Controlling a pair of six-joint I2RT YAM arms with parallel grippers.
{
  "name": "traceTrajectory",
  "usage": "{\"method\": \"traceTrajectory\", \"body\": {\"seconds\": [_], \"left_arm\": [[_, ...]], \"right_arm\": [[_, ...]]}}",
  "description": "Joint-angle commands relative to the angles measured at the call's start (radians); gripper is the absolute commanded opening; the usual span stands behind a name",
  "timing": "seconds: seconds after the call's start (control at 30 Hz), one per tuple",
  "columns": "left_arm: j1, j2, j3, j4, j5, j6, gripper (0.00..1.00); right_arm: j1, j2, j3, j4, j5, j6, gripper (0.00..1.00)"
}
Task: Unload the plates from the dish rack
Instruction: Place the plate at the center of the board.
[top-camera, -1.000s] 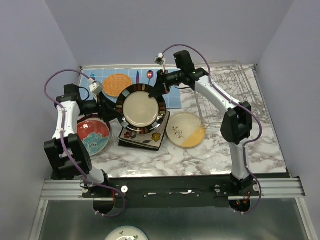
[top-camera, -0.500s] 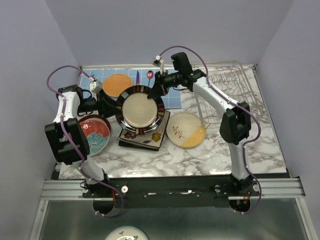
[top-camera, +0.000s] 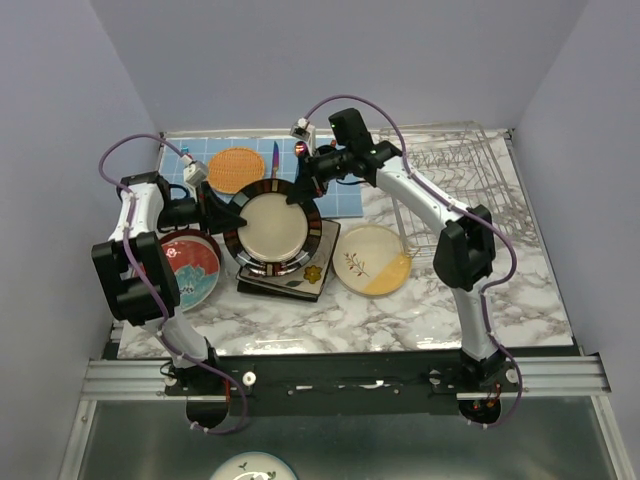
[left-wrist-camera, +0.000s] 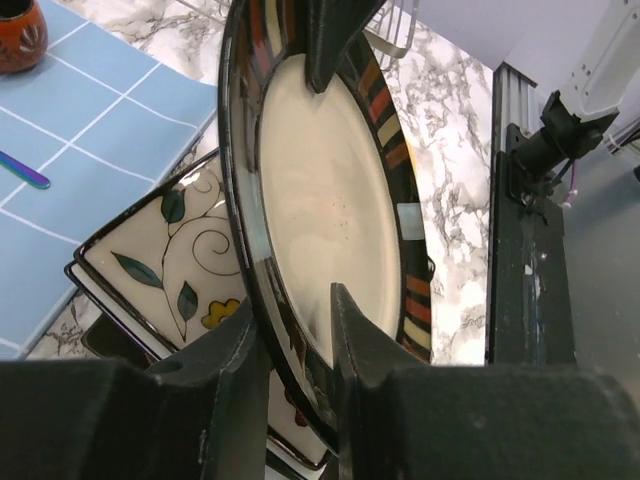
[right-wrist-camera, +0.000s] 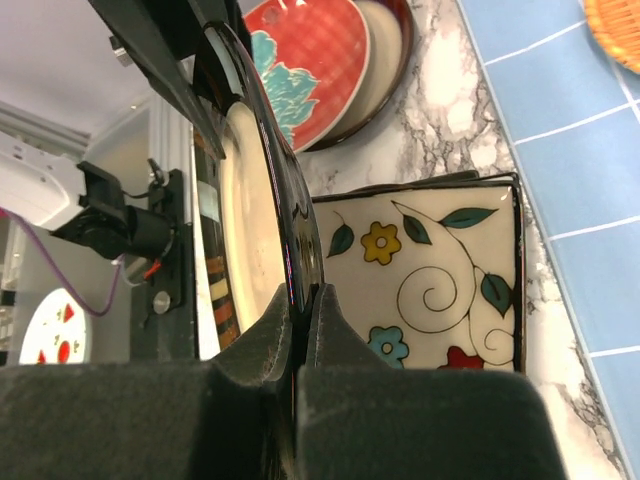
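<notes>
Two claws grip one round plate. At far left a red and teal plate (top-camera: 188, 272) lies on top of another, dark-rimmed plate. Next, the left claw (top-camera: 222, 208) is narrowed onto the left rim of the striped plate (top-camera: 272, 228), which has a cream centre and a dark rim with coloured bars. It is held tilted above a square flowered plate (top-camera: 312, 275). At its far rim the right claw (top-camera: 298, 187) is pinched tight. A cream and yellow plate (top-camera: 372, 260) lies to the right, and the wire dish rack (top-camera: 455, 175) stands at far right.

Soft, even light falls from above, leaving faint shadows on the desk (top-camera: 500, 300). A small white glare patch marks the striped plate (left-wrist-camera: 330, 180). The wrist-view foregrounds are dark and blurred.
</notes>
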Motion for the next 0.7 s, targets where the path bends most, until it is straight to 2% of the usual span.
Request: {"method": "traceTrajectory", "body": {"seconds": [0.0, 0.1, 0.2, 0.53, 0.67], "left_arm": [[-0.016, 0.017, 0.003, -0.125, -0.006, 0.074, 0.18], [-0.016, 0.018, 0.003, -0.125, -0.014, 0.072, 0.13], [-0.016, 0.017, 0.0, -0.125, -0.022, 0.071, 0.01], [-0.016, -0.031, 0.005, -0.123, -0.055, 0.045, 0.0], [-0.016, -0.044, 0.022, -0.123, -0.068, 0.022, 0.0]], "right_arm": [[0.021, -0.033, 0.07, 0.011, -0.137, 0.048, 0.01], [0.02, -0.037, 0.08, 0.002, -0.129, 0.041, 0.01], [0.02, -0.037, 0.09, -0.006, -0.126, 0.036, 0.01], [0.021, -0.047, 0.087, -0.026, -0.129, 0.019, 0.01], [0.021, -0.042, 0.084, -0.044, -0.117, 0.002, 0.07]]}}
